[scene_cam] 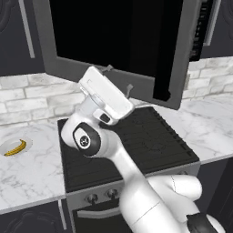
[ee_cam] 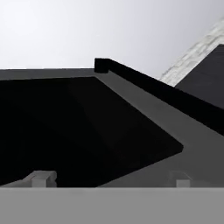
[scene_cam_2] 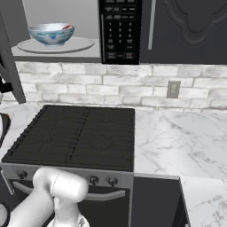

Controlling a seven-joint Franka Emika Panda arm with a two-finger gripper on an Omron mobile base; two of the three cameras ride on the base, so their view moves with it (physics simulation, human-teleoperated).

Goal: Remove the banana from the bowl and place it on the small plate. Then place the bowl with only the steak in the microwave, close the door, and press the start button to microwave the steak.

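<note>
The gripper (scene_cam: 119, 78) sits up against the lower frame of the open door (scene_cam: 113, 45), its fingers spread apart with nothing between them. The bowl (scene_cam_2: 51, 33) is already on the turntable (scene_cam_2: 84, 45) inside the microwave (scene_cam_2: 119, 31), beyond the door from the hand; the banana (scene_cam: 15, 148) rests on the plate (scene_cam: 5, 146), well off to the gripper's left and below it. My worry: a glancing push could let the fingers slide off the frame, leaving the door ajar, or snag the handle (ee_cam: 157, 89).
</note>
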